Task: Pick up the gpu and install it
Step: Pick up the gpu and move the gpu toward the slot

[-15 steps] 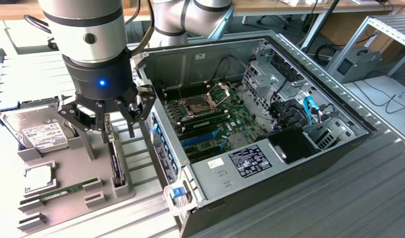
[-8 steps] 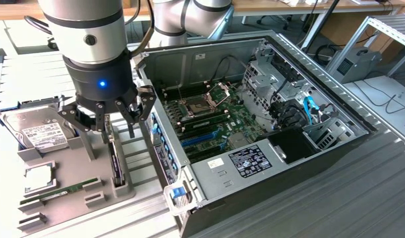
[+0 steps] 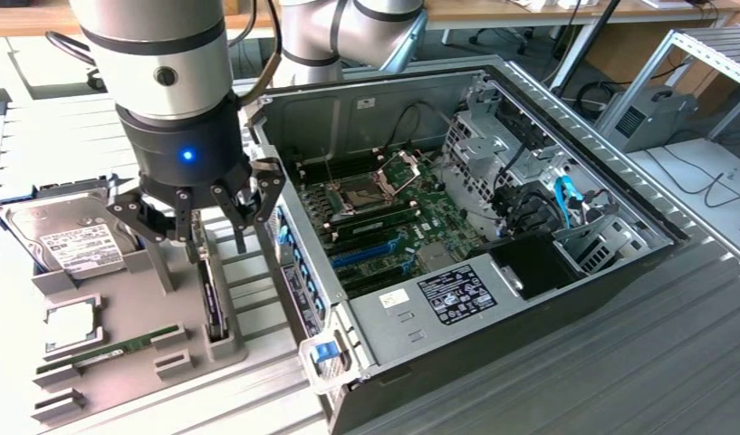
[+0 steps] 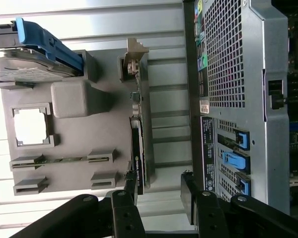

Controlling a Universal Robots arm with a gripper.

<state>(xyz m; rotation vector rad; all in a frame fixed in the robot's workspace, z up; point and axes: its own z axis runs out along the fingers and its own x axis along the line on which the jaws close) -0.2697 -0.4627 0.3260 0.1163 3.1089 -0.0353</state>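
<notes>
The gpu (image 3: 210,304) is a thin black card standing on its long edge in a slot of the grey holder tray (image 3: 134,304), beside the open computer case. In the wrist view the gpu (image 4: 138,144) runs lengthwise, with its silver bracket (image 4: 134,54) at the far end. My gripper (image 3: 200,225) hangs right above the card with its black fingers spread, open and holding nothing. From the wrist, the gripper (image 4: 159,186) has the card's near end just inside one fingertip (image 4: 130,182), apart from the other.
The open computer case (image 3: 345,313) with its motherboard (image 3: 400,222) lies close to the tray, toward the exterior view's right. The tray also holds a silver hard drive (image 3: 73,240), a square chip (image 3: 70,323) and a green memory stick (image 3: 110,349). Cables and racks stand behind.
</notes>
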